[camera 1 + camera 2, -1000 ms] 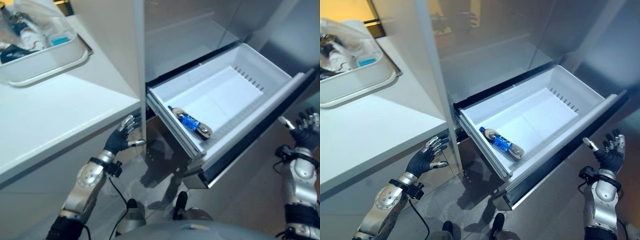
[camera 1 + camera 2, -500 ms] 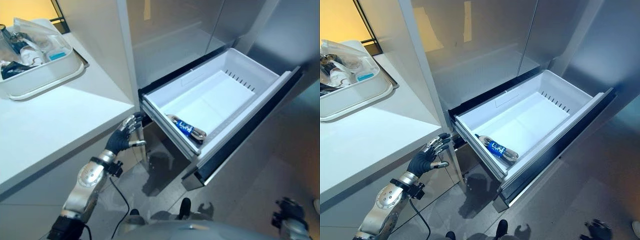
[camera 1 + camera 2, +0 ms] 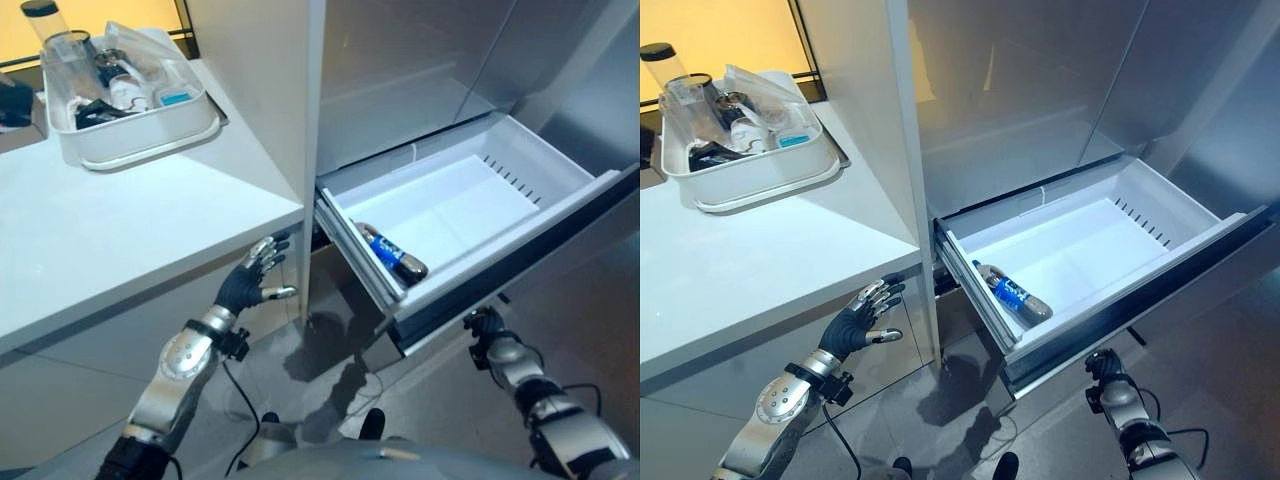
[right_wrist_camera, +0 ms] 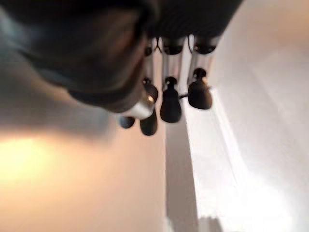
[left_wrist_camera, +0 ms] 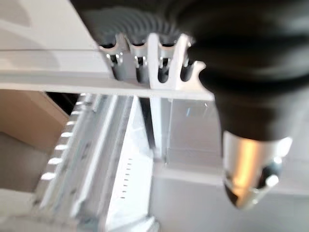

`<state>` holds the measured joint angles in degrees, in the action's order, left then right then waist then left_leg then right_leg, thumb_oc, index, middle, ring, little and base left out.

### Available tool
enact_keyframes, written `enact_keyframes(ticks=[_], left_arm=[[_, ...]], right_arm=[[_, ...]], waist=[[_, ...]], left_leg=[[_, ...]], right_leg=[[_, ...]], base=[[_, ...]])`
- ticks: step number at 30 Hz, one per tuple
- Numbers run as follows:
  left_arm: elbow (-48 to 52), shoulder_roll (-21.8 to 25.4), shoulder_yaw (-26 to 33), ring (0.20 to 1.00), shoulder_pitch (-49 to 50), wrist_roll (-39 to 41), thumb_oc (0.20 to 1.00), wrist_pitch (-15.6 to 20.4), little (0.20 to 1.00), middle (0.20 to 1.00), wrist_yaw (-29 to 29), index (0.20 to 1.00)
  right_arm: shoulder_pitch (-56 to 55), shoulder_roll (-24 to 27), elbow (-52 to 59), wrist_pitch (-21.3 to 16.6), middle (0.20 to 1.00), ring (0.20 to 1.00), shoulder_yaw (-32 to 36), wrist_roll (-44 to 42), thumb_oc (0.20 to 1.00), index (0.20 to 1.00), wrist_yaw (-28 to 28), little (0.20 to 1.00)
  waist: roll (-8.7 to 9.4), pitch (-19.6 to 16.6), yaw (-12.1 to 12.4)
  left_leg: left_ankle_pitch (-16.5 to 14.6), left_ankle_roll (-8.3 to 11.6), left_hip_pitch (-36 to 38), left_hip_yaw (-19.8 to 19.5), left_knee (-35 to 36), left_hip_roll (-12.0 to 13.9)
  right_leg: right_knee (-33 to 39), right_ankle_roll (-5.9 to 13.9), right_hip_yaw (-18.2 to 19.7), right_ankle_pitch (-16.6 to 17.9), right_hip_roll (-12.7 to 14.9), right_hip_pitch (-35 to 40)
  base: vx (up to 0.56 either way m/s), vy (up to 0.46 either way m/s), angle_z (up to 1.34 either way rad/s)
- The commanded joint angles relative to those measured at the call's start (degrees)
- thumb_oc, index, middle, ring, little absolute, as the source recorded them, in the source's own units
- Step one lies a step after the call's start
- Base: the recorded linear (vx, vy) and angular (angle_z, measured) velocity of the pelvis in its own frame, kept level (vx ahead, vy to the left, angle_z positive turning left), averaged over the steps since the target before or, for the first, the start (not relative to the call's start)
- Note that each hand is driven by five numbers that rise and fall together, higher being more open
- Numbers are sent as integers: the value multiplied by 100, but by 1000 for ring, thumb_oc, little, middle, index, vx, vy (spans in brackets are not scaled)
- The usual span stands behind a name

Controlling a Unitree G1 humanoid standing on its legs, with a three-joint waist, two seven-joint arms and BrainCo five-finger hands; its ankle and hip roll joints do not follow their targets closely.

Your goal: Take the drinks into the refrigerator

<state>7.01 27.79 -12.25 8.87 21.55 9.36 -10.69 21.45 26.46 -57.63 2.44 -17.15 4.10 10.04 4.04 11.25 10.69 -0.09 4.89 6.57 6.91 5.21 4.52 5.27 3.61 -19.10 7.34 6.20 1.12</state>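
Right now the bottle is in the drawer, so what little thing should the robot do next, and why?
Probably push the drawer shut with the right hand. The bottle already lies inside the pulled-out drawer, neither hand holds anything, and the right hand sits just below the drawer's dark front. The left hand hangs open by the counter.

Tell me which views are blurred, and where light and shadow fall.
Both wrist views are soft: left hand and right hand smear into dark shapes. Eye views are sharper; the bottle reads clearly in the bright drawer, and shadows pool on the floor beneath.
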Motion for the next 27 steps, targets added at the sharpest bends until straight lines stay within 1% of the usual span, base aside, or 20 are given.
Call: enact_keyframes(ticks=[1, 3, 5, 6, 7, 8, 12, 16, 17, 18, 19, 20, 22, 23, 24, 26, 27], left_arm=[[450, -2, -253, 1000, -318, 165, 1000, 297, 1000, 1000, 64, 1000], [408, -12, -210, 1000, -297, 152, 1000, 307, 1000, 1000, 117, 1000], [400, -11, -209, 1000, -310, 151, 1000, 305, 1000, 1000, 135, 1000], [393, -10, -202, 1000, -295, 147, 1000, 310, 1000, 1000, 161, 1000], [394, -15, -193, 1000, -298, 146, 1000, 308, 1000, 1000, 161, 1000], [379, 9, -160, 1000, -295, 126, 1000, 317, 1000, 1000, 194, 1000], [366, 15, -103, 1000, -291, 125, 1000, 318, 1000, 1000, 205, 1000], [305, -75, -95, 1000, -306, 146, 1000, 309, 1000, 1000, 216, 1000], [303, -75, -99, 1000, -303, 146, 1000, 311, 1000, 1000, 216, 1000], [296, -100, -102, 1000, -316, 132, 1000, 311, 1000, 1000, 218, 1000], [251, -140, -85, 1000, -323, 118, 1000, 307, 1000, 1000, 236, 1000], [250, -139, -90, 1000, -319, 118, 1000, 308, 1000, 1000, 236, 1000], [140, -228, -15, 1000, -294, 105, 1000, 292, 1000, 1000, 277, 1000], [137, -224, -23, 1000, -284, 103, 1000, 295, 1000, 1000, 278, 1000], [70, -274, 18, 1000, -275, 128, 1000, 288, 1000, 1000, 287, 1000], [-4, -310, 38, 1000, -251, 151, 1000, 276, 1000, 1000, 299, 1000], [-341, -498, 67, 1000, -173, 295, 1000, 205, 1000, 1000, 328, 1000]], right_arm=[[2097, -68, 1231, -826, 200, 200, -287, 434, 200, 200, -45, 200], [2507, -58, 1692, -818, 200, 200, -489, 684, 200, 200, -107, 200], [2653, -77, 1672, -800, 200, 200, -556, 786, 200, 200, -98, 200], [2902, -87, 1712, -785, 200, 200, -727, 1025, 200, 200, -139, 200], [2919, -93, 1703, -785, 200, 200, -733, 1029, 200, 200, -137, 200], [3126, -132, 1753, -767, 200, 200, -883, 1223, 200, 200, -163, 200], [3255, -277, 1691, -742, 200, 200, -972, 1329, 200, 200, -246, 200], [2979, -351, 1692, -748, 200, 200, -900, 1296, 200, 200, -253, 200], [2969, -349, 1698, -747, 300, 300, -898, 1298, 300, 300, -253, 300], [2835, -405, 1683, -760, 435, 435, -826, 1239, 435, 435, -228, 435], [2542, -453, 1659, -770, 1000, 1000, -735, 1164, 1000, 1000, -243, 1000], [2528, -451, 1668, -769, 1000, 1000, -732, 1164, 1000, 1000, -245, 1000], [1966, -560, 1623, -790, 1000, 1000, -473, 924, 1000, 1000, -212, 1000], [1941, -559, 1639, -788, 1000, 1000, -468, 923, 1000, 1000, -213, 1000], [1563, -604, 1558, -795, 1000, 1000, -330, 755, 1000, 1000, -204, 1000], [1355, -626, 1561, -791, 1000, 1000, -223, 663, 1000, 1000, -183, 1000], [794, -713, 1424, -802, 1000, 1000, 102, 327, 1000, 1000, -118, 1000]], waist=[[85, 263, 517], [140, 311, 620], [167, 315, 647], [208, 322, 721], [207, 329, 715], [249, 348, 771], [305, 361, 818], [311, 351, 793], [311, 349, 795], [297, 350, 775], [278, 333, 738], [278, 329, 741], [231, 317, 658], [231, 308, 664], [203, 301, 608], [186, 290, 581], [144, 283, 496]], left_leg=[[-176, -405, -255, -104, -21, -466], [-148, -412, -322, -145, -21, -480], [-136, -419, -353, -161, -21, -487], [-126, -421, -375, -173, -21, -486], [-125, -422, -375, -172, -21, -487], [-111, -420, -397, -184, -21, -487], [-104, -412, -416, -182, -21, -502], [-121, -419, -389, -178, -21, -523], [-122, -420, -387, -178, -21, -524], [-126, -423, -378, -174, -21, -526], [-147, -429, -342, -158, -21, -533], [-149, -429, -339, -158, -21, -533], [-180, -439, -275, -127, -21, -544], [-183, -439, -268, -126, -21, -544], [-197, -440, -240, -102, -21, -542], [-207, -444, -220, -95, -21, -545], [-258, -442, -139, -64, -21, -537]], right_leg=[[-347, 329, -208, -457, 72, 397], [-329, 326, -258, -442, 91, 379], [-326, 330, -280, -430, 101, 357], [-303, 335, -302, -415, 110, 363], [-300, 335, -301, -413, 110, 364], [-283, 337, -321, -398, 107, 357], [-257, 337, -340, -373, 123, 355], [-257, 344, -352, -364, 149, 377], [-256, 345, -352, -364, 149, 380], [-264, 347, -346, -365, 154, 381], [-279, 353, -333, -368, 169, 389], [-281, 353, -332, -369, 169, 391], [-302, 353, -308, -380, 181, 411], [-303, 354, -306, -382, 180, 417], [-316, 355, -301, -390, 193, 429], [-319, 353, -291, -392, 196, 441], [-343, 352, -272, -428, 187, 485]], base=[[-11, 11, 22], [-14, 8, 8], [-2, 2, 3], [-1, 3, 16], [-20, 4, 18], [-20, 1, 10], [-19, 10, 7], [-6, 15, 6], [-5, 19, 4], [0, 0, 0], [0, 0, 0], [0, 0, 0], [-1, 30, 2], [-6, 33, 1], [0, 0, 0], [7, 1, -2], [0, 0, 0]])
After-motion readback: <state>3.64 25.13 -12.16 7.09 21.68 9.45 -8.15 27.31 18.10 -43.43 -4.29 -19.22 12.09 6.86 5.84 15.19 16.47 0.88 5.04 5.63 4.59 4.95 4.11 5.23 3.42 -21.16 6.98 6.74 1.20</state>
